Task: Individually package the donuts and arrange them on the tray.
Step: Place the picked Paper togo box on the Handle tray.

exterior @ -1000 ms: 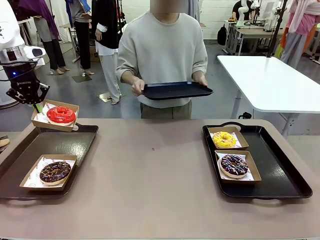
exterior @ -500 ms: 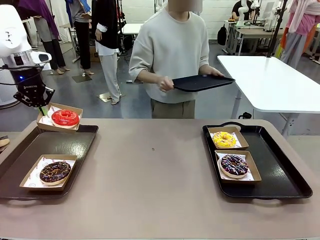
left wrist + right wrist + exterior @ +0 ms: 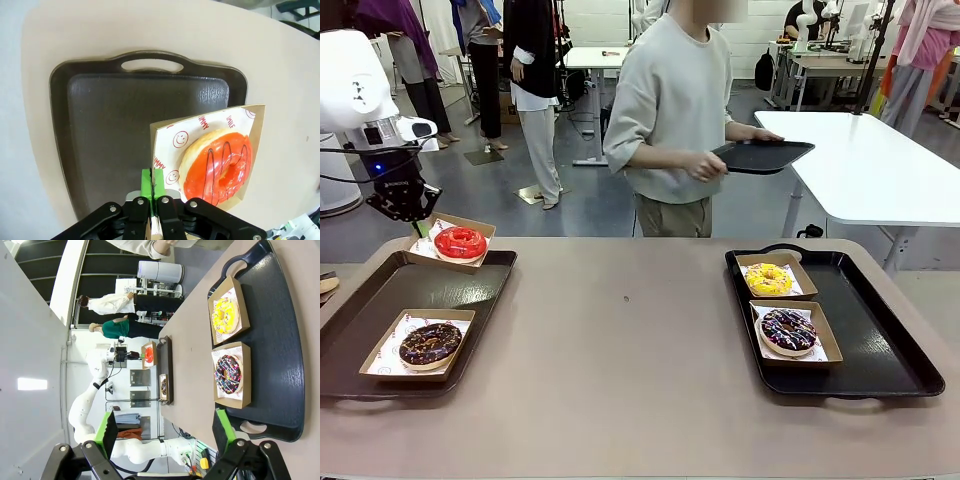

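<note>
Donut, red-iced (image 3: pixel 461 242), in paper box (image 3: pixel 451 244), upper left of frame, above far edge of left tray (image 3: pixel 380 320). Left hand (image 3: pixel 417 226) pinches box edge, fingers closed. Right hand (image 3: pixel 168 432) spread wide, holding nothing.

left pincer (image 3: pixel 417 222): clamped tight, arm raised at table's left | right pincer (image 3: pixel 165 432): spread wide; hanging high

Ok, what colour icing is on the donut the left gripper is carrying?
Red icing, with thin dark stripes; clearest in the left wrist view.
</note>
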Motion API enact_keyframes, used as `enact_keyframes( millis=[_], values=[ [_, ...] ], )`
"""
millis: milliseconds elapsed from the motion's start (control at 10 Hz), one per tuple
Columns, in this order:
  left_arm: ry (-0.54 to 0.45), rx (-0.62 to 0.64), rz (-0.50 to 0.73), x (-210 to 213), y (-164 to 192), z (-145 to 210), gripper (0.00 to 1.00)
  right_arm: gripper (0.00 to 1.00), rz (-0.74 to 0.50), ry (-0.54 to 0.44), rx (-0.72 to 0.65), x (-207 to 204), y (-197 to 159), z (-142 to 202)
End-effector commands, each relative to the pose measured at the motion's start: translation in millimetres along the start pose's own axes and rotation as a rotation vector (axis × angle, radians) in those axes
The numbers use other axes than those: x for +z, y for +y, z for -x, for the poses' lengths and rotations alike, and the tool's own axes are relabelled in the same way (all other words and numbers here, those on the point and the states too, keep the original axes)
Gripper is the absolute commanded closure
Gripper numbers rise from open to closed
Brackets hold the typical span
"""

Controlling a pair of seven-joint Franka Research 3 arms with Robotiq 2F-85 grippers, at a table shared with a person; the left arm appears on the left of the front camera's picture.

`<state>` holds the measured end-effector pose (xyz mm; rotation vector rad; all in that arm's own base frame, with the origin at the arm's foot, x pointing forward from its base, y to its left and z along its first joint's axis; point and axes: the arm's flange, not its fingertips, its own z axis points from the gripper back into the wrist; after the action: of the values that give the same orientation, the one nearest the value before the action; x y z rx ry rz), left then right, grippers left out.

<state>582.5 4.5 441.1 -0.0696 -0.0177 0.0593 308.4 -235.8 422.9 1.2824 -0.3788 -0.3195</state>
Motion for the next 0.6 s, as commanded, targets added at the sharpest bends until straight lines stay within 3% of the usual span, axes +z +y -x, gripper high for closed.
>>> enact_keyframes(
  millis=[0,500],
  values=[
    [-0.026,-0.031,0.023,-8,5,2,0.99,0.00,0.002,-0.017,0.004,-2,0,3],
    [-0.014,-0.075,0.004,-38,4,-1,0.99,0.00,0.002,-0.017,0.004,-2,0,3]
  ],
)
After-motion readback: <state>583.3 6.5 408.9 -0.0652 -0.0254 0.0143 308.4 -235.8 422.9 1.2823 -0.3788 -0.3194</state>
